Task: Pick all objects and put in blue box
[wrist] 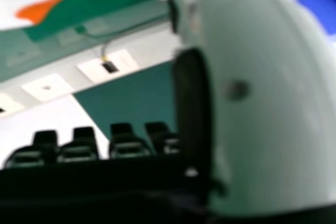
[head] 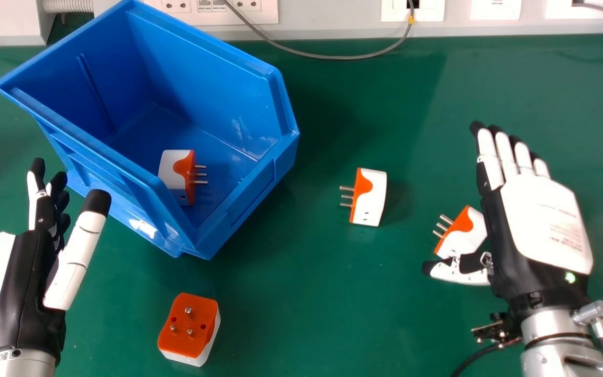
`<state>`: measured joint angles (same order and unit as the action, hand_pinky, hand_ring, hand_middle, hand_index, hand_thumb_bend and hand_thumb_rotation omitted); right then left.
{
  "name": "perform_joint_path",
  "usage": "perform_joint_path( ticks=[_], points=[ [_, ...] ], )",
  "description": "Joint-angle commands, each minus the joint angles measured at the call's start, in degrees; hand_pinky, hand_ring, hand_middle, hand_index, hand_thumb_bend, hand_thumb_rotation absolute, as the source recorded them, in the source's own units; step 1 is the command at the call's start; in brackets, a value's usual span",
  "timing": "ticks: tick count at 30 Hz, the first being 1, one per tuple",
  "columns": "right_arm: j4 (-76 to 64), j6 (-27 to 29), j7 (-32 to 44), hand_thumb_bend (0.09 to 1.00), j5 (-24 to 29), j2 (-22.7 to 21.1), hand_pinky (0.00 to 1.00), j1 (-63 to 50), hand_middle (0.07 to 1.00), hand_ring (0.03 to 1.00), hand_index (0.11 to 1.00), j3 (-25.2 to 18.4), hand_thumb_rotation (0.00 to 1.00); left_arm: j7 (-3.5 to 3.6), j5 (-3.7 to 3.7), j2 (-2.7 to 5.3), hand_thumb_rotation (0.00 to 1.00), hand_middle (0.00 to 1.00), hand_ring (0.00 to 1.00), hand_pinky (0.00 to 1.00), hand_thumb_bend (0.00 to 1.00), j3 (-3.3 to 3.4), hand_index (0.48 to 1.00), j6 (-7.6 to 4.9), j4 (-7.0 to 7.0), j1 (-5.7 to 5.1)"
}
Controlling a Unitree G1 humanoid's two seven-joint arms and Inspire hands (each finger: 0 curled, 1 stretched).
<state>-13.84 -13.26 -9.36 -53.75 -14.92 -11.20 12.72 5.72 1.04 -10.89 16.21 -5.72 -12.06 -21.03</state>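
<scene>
Open-topped blue plastic box (head: 244,209) at ten o'clock, boxy orange-and-white plug adapter (head: 176,170) inside; second adapter (head: 189,327) at seven, third adapter (head: 372,196) at three, fourth adapter (head: 466,233) by the right hand (head: 539,220)! Left hand (head: 24,283) at eight; both hands' fingers straight, thumbs apart.

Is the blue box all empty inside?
No, a white and orange plug is lying inside the blue box, with its metal pins pointing to the right in the head view.
</scene>
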Motion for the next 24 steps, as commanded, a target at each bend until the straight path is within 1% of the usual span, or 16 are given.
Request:
perform_joint_path(
  ticks=[1,7,10,14,16,19,21,24],
  points=[
    [-0.1,-0.7,0.8,0.702,-0.2,0.0,0.99,0.3,1.0,1.0,0.99,0.1,0.1,-0.4,-0.05,-0.45,0.86,1.0,1.0,1.0,0.79,0.52,1.0,-0.35,-1.45,0.05],
    [2.9,-2.0,3.0,0.704,0.1,-0.2,0.98,2.4,1.0,1.0,0.986,0.6,0.1,-0.39,-0.21,-0.68,0.87,1.0,1.0,1.0,0.77,0.59,1.0,-0.22,-1.48,0.1],
    [4.6,-3.3,5.6,0.704,0.0,-0.8,0.98,4.0,1.0,1.0,0.979,1.1,0.1,-0.24,0.0,-0.69,0.87,1.0,1.0,1.0,0.77,0.63,1.0,-0.14,-1.77,-0.05],
    [7.5,-4.6,9.2,0.701,-0.2,-2.0,0.97,6.8,1.0,0.991,0.973,1.6,0.12,-0.23,-0.16,-0.93,0.87,1.0,1.0,1.0,0.77,0.64,1.0,-0.25,-1.27,0.24],
    [8.3,-5.5,11.0,0.698,-0.1,-2.4,0.96,7.8,1.0,0.983,0.97,1.9,0.13,-0.26,-0.27,-0.97,0.87,1.0,1.0,1.0,0.77,0.57,1.0,-0.28,-1.5,0.1],
    [8.7,-6.6,13.0,0.697,0.2,-2.6,0.95,9.0,1.0,0.979,0.969,2.0,0.14,-0.25,-0.32,-1.09,0.87,1.0,1.0,1.0,0.77,0.54,1.0,-0.68,-1.04,0.27],
    [9.8,-6.9,13.3,0.695,0.2,-2.8,0.95,9.9,1.0,0.978,0.967,2.0,0.14,-0.07,-0.1,-1.21,0.87,1.0,1.0,1.0,0.77,0.63,1.0,-0.7,-0.88,0.34],
    [10.5,-7.2,13.2,0.693,0.3,-2.9,0.94,10.5,1.0,0.974,0.956,2.1,0.13,-0.01,0.04,-1.31,0.88,1.0,1.0,1.0,0.78,0.58,1.0,-0.52,-1.09,0.27]
  ],
)
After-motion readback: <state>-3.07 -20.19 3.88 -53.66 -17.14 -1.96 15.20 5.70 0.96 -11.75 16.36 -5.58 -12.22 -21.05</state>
